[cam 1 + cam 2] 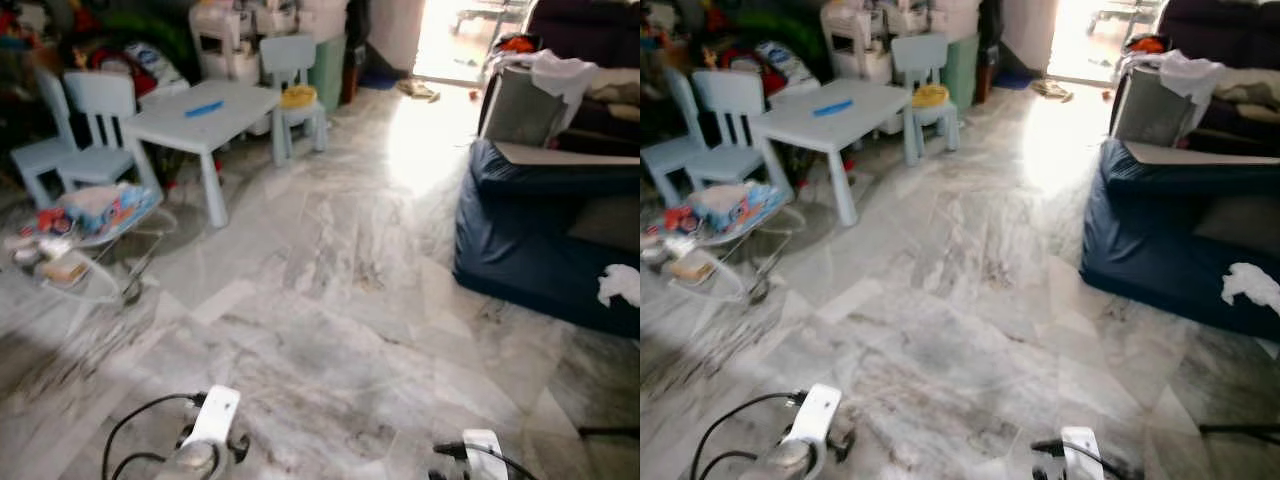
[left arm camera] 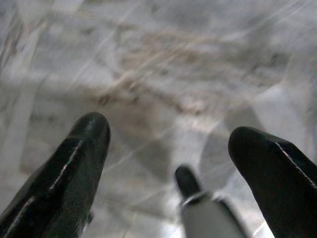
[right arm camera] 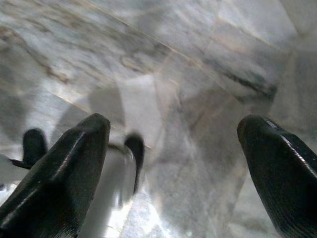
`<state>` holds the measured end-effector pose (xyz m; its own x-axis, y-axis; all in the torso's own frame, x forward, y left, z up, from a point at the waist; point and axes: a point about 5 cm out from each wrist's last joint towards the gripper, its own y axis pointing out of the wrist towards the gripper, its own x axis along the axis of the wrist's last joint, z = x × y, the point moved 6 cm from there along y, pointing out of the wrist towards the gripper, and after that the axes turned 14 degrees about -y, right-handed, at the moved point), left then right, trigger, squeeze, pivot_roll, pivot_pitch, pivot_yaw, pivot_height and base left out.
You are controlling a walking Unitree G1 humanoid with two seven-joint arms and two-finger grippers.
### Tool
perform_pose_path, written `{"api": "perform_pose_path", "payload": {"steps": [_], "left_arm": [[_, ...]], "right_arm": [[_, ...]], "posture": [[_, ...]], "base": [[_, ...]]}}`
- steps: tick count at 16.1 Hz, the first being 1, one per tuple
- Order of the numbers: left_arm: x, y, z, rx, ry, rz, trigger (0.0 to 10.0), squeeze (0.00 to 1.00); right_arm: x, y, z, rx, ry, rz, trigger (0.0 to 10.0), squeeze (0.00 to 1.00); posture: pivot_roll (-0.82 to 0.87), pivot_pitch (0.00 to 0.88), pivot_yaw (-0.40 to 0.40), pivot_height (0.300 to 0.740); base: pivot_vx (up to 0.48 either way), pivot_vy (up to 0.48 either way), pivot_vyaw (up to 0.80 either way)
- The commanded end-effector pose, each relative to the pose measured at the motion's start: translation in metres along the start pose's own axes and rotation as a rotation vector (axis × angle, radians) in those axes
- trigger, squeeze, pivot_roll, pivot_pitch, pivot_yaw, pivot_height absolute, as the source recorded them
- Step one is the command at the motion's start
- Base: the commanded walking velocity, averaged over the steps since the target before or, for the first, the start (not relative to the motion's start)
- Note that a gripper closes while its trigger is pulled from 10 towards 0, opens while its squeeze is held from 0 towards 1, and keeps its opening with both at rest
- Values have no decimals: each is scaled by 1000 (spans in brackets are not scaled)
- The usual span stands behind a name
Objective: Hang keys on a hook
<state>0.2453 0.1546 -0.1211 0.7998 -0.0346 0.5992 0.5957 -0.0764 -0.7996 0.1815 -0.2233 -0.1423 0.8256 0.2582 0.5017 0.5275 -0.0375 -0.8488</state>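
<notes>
Marble floor [image 1: 330, 300] stretches ahead, kids' table [image 1: 205, 115] at ten o'clock; left gripper [image 2: 171, 148] and right gripper [image 3: 173, 144] gape empty, so the robot must find keys and hook.

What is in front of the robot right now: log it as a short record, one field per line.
room: living area with marble tile floor
left side: white children's table with a blue item, pale blue chairs
near left: baby bouncer holding toys
right side: dark blue sofa with a white cloth
left gripper: open, empty, over floor
right gripper: open, empty, over floor
keys: none seen
hook: none seen
</notes>
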Motion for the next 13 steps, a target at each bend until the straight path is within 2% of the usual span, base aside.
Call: {"api": "perform_pose_path", "payload": {"steps": [1, 7, 9, 11, 13], "left_arm": [[-1, 1, -8, -14, 7, 4, 10000, 0], [1, 1, -6, -1, 8, 1, 10000, 0], [1, 1, -6, 1, 7, 2, 10000, 0], [1, 1, -5, 4, 6, 2, 10000, 0], [1, 1, -5, 11, 7, 0, 10000, 0]], "right_arm": [[2, 0, -7, -9, -3, -3, 10000, 0], [4, 0, -6, 0, -22, -13, 10000, 0], [2, 0, -7, -2, -14, -9, 10000, 0], [2, -1, -10, -20, 49, -11, 10000, 0], [1, -1, -12, -25, 67, -10, 10000, 0]], "posture": [[-30, 0, -38, 740], [-30, 0, -38, 740], [-30, 0, -38, 740], [-29, 0, -40, 740], [-29, 0, -39, 740]], "base": [[289, 0, 0], [263, 0, 0], [0, 0, 0], [0, 0, 0], [0, 0, 0]]}}
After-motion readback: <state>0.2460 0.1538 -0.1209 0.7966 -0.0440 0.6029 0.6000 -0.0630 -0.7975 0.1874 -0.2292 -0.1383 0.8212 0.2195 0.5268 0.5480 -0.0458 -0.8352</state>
